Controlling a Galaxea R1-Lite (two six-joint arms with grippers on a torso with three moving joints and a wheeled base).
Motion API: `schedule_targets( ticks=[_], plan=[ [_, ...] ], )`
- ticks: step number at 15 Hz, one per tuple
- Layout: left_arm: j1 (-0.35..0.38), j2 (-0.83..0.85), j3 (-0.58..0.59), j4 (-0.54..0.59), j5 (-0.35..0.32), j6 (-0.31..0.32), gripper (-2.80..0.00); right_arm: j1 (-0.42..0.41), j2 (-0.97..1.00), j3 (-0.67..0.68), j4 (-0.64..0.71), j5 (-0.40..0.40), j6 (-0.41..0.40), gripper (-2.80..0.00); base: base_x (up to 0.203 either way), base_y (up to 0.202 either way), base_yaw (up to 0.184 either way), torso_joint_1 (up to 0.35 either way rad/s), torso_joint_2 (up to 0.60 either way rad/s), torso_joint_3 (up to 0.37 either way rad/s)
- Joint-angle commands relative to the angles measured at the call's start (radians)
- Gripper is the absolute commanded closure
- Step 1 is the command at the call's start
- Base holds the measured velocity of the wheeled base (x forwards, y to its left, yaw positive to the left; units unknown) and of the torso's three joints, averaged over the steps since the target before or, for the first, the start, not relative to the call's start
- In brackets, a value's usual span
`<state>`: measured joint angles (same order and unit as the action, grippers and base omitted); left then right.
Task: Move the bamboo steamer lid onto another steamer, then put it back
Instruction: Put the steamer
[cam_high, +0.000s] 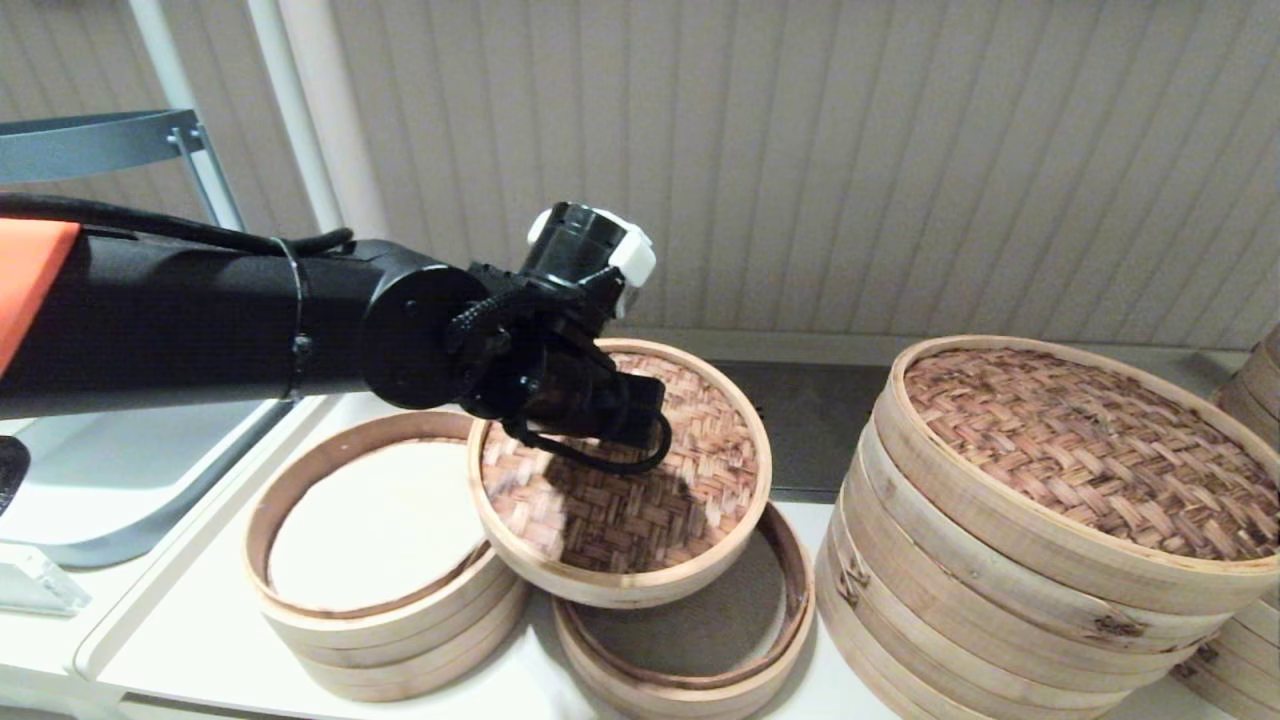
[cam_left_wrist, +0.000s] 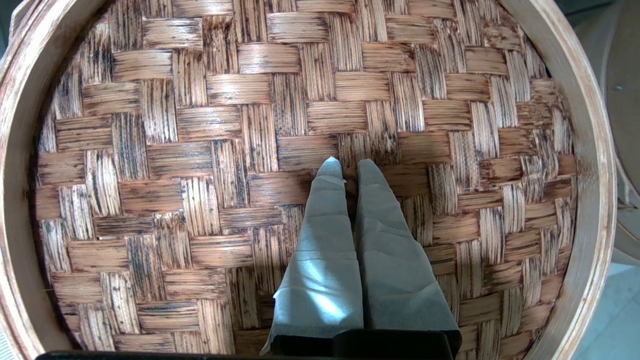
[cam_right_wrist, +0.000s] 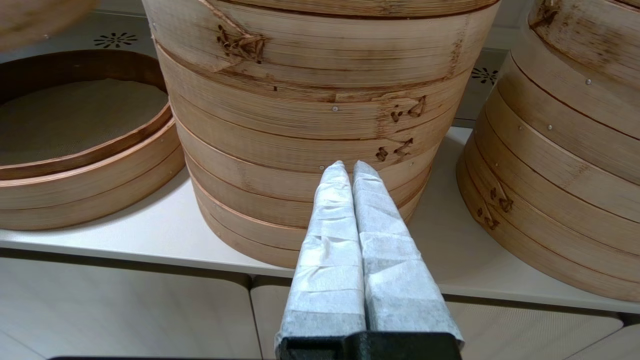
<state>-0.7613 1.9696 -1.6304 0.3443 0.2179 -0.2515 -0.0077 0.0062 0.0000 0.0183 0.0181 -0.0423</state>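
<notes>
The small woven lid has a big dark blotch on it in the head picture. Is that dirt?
No, in the head view it is the shadow of the left pincer and its arm, cast on the small round reddish-brown woven bamboo lid. In the left wrist view the weave shows sharp, with dark streaks on its strips and a bright patch of light on one pale wrapped finger.

A wall (cam_high: 900, 150) of pale beige vertical panels fills the back of the head view; two white pipes (cam_high: 300, 110) run up it on the left, beside a grey curved metal bracket (cam_high: 90, 145); the desk (cam_high: 200, 640) is white and smooth, with a dark grey strip (cam_high: 815, 420) set along its far edge near the wall; a white tray (cam_high: 120, 480) with a raised rim lies at the left; below the desk edge are pale cabinet fronts (cam_right_wrist: 125, 310).
</notes>
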Motion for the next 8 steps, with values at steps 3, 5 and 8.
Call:
schedule_targets(
  ticks=[3,5,8],
  plan=[
    [0.061,-0.089,0.09,-0.002,-0.001,-0.003,0.0,-0.001,0.001,0.0,0.0,0.0,-0.001,0.0,0.0,0.0,0.0,0.0,0.0,0.0],
    [0.102,-0.14,0.143,-0.005,-0.008,-0.003,0.0,0.0,0.001,0.0,0.0,0.0,-0.001,0.0,0.0,0.0,0.0,0.0,0.0,0.0],
    [0.202,-0.207,0.221,-0.007,-0.045,0.009,0.0,0.0,0.001,0.0,0.0,0.0,-0.001,0.0,0.0,0.0,0.0,0.0,0.0,0.0]
  ],
)
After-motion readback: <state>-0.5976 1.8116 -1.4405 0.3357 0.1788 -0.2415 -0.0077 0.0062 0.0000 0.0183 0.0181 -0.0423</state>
